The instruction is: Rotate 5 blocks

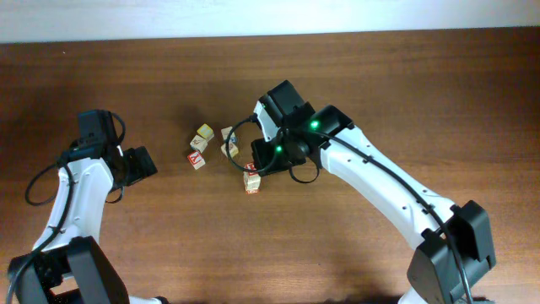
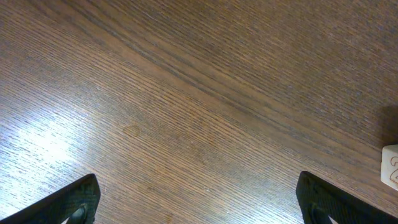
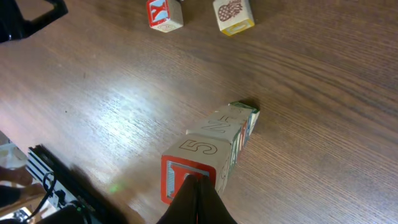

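Observation:
Three blocks stand in a stack in the right wrist view: a red-framed one (image 3: 186,177) nearest, a pale "N" block (image 3: 221,127), and a green-edged one (image 3: 245,112) farthest. My right gripper (image 3: 198,185) is shut, holding nothing, its tips pressed against the red face. From overhead, the right gripper (image 1: 254,164) hangs over that stack, with two pale blocks (image 1: 228,133) (image 1: 229,149) behind it. Over bare wood to the left, my left gripper (image 1: 145,162) (image 2: 200,208) stands wide open and empty.
A red "Y" cube (image 1: 197,160) (image 3: 165,14) and a yellow-faced cube (image 1: 205,133) (image 3: 234,15) sit left of the stack, between the two grippers. A pale block's edge (image 2: 390,167) shows at the right border of the left wrist view.

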You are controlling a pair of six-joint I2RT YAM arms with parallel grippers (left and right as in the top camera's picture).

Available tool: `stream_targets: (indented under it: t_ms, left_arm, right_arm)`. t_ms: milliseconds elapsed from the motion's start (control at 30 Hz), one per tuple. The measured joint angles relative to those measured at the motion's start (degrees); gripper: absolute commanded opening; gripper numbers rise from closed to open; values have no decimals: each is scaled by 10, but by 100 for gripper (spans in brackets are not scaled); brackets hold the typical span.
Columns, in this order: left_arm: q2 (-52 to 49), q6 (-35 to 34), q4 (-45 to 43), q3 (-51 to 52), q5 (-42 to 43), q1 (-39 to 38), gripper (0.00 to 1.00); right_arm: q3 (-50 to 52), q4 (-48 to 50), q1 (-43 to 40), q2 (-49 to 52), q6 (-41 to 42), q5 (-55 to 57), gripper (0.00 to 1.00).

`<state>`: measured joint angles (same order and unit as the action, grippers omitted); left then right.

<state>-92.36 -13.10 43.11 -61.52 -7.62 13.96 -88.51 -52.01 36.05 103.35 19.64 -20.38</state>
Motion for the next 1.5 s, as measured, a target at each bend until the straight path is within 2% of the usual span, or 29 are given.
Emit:
stream_targets:
  t_ms: [500,1500]
  left_arm:
    - [0,0,0,0,0,0,99]
    - [0,0,0,0,0,0,99]
  right_arm:
    - [0,32,13,4,-19,9,5]
    - [-17,1,13,11,-18,8,4]
